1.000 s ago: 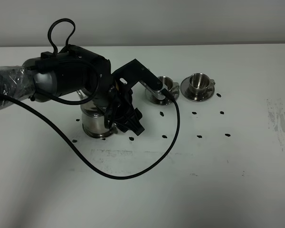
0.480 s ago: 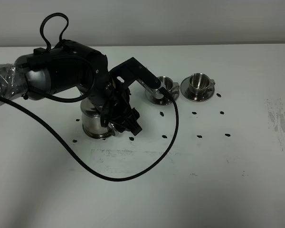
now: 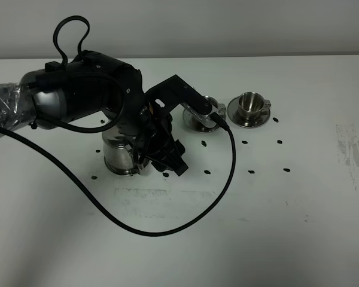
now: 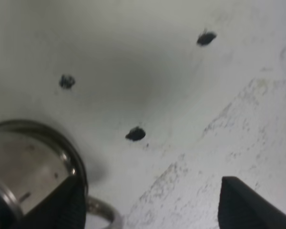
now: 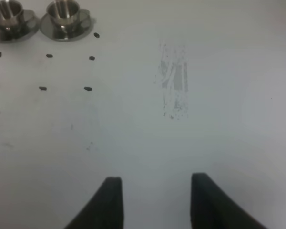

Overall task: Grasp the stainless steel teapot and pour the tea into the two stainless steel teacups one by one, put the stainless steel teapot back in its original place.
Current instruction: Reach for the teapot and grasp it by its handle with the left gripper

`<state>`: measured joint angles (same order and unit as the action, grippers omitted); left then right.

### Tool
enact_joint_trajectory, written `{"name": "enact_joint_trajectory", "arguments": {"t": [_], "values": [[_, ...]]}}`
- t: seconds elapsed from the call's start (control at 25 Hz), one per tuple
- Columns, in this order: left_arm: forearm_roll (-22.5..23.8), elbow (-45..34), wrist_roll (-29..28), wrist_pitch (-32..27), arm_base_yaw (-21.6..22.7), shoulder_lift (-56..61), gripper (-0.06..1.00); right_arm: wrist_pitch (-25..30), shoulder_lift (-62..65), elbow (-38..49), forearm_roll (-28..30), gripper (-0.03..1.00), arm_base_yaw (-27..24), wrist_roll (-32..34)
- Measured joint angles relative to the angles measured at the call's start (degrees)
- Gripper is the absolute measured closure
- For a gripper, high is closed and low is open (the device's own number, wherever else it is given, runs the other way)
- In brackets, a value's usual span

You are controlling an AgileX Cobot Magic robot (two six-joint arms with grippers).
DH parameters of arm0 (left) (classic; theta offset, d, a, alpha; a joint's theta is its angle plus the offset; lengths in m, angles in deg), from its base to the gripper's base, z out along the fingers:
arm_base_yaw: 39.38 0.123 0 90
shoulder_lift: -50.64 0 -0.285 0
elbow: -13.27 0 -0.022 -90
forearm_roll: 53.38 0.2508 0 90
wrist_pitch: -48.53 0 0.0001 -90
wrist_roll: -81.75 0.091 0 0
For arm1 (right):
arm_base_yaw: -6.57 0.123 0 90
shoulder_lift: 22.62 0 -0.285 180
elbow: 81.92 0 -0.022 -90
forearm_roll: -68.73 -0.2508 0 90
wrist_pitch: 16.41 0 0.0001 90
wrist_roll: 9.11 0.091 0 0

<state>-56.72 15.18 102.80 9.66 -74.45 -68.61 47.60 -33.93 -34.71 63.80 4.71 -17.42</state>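
The stainless steel teapot (image 3: 116, 156) stands at the left of the white table, its top hidden under my left arm. My left gripper (image 3: 169, 159) hangs just right of it, open. In the left wrist view the left gripper (image 4: 148, 191) has bare table between its fingers. The teapot's wall (image 4: 33, 162) and loop handle (image 4: 102, 213) lie by one finger. The two stainless steel teacups sit on saucers at the back, the left one (image 3: 194, 121) partly behind my wrist, the right one (image 3: 249, 104) in full view. The original place is hidden. My right gripper (image 5: 155, 191) is open over bare table, far from the teacups (image 5: 7, 12) (image 5: 63, 10).
Small black marks (image 3: 207, 171) dot the table around the teapot and in front of the cups. My arm's black cable (image 3: 167, 230) loops across the table's front. A grey scuffed patch (image 3: 350, 152) lies at the far right. The table's back edge (image 3: 227, 58) meets the wall.
My left arm swung a little left, then back right, and its gripper ended slightly further right beside the teapot. Teapot and cups have not moved.
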Motion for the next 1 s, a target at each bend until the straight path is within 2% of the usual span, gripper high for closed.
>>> {"name": "enact_joint_trajectory", "arguments": {"t": [0.16,0.4,0.6,0.8,0.92,1.0], "values": [[0.71,-1.68,-0.21,2.84,-3.22,1.34,0.37,0.0,0.0,0.0,0.0,0.64,0.0,0.0],[4.74,-12.35,-6.23,15.54,-6.35,8.26,0.37,0.0,0.0,0.0,0.0,0.64,0.0,0.0],[6.36,-19.65,-14.23,23.47,-7.03,10.76,0.37,0.0,0.0,0.0,0.0,0.64,0.0,0.0],[11.02,-23.26,-25.71,31.03,-7.14,9.46,0.37,0.0,0.0,0.0,0.0,0.64,0.0,0.0],[12.84,-23.46,-32.35,33.11,-7.14,8.04,0.37,0.0,0.0,0.0,0.0,0.64,0.0,0.0],[13.56,-23.52,-33.88,33.28,-7.14,7.28,0.37,0.0,0.0,0.0,0.0,0.64,0.0,0.0]]}}
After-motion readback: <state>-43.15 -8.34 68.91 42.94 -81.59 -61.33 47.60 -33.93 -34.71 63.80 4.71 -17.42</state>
